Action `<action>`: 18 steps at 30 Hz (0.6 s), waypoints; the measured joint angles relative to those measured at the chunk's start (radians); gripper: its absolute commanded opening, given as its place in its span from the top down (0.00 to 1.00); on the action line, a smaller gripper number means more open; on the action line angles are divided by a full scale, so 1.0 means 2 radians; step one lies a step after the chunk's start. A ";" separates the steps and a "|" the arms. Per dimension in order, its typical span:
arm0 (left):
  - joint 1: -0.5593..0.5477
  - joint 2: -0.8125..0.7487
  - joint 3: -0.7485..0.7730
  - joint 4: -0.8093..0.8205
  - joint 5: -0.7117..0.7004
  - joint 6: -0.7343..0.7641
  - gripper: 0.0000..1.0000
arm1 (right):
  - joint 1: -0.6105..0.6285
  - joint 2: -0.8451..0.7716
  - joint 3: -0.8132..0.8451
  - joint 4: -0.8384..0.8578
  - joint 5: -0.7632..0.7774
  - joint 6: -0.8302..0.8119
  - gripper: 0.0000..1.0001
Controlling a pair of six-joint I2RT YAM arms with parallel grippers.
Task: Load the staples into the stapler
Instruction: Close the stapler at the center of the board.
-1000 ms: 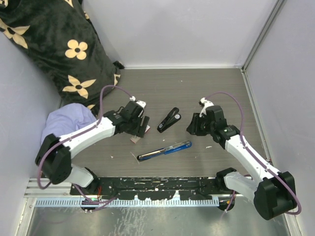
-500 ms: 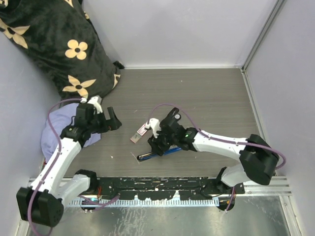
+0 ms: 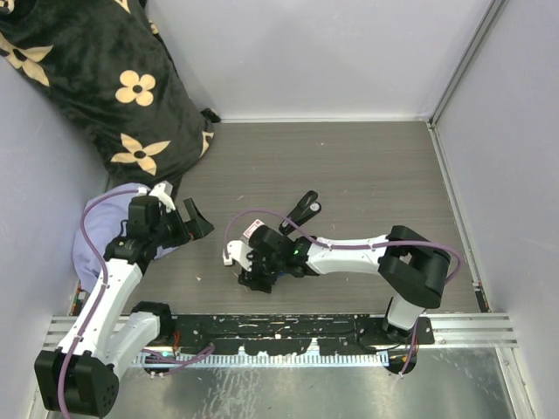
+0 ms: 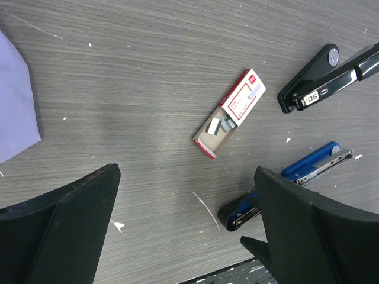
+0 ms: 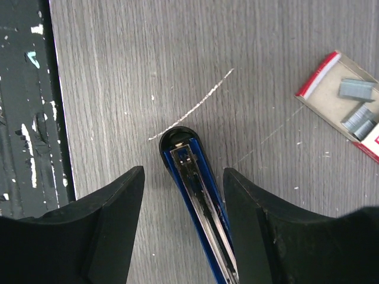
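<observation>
Your right gripper [image 5: 183, 177] has moved over the blue stapler [image 5: 198, 195], jaws apart astride its open magazine, likely to steady it. Your left gripper [image 4: 186, 186] gapes empty. The staples box [image 4: 231, 112] lies open nearby.

The staples box [image 4: 230, 113] – white-red, tray slid half out, strips inside – lies flat near opened blue stapler [image 5: 195, 177].

Lab robot booth: bare white walls [image 3: 332, 52], metal rail [image 3: 288, 358].
</observation>
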 measured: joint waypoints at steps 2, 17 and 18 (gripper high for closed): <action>0.000 -0.005 -0.010 0.008 0.000 -0.006 0.01 | 0.004 0.009 0.002 0.001 0.001 -0.014 0.38; 0.000 -0.012 -0.060 0.070 0.005 -0.020 0.01 | 0.016 0.056 0.019 0.017 0.011 -0.093 0.70; 0.000 -0.012 -0.065 0.076 0.006 -0.020 0.01 | 0.016 0.057 0.021 0.017 0.010 -0.099 0.75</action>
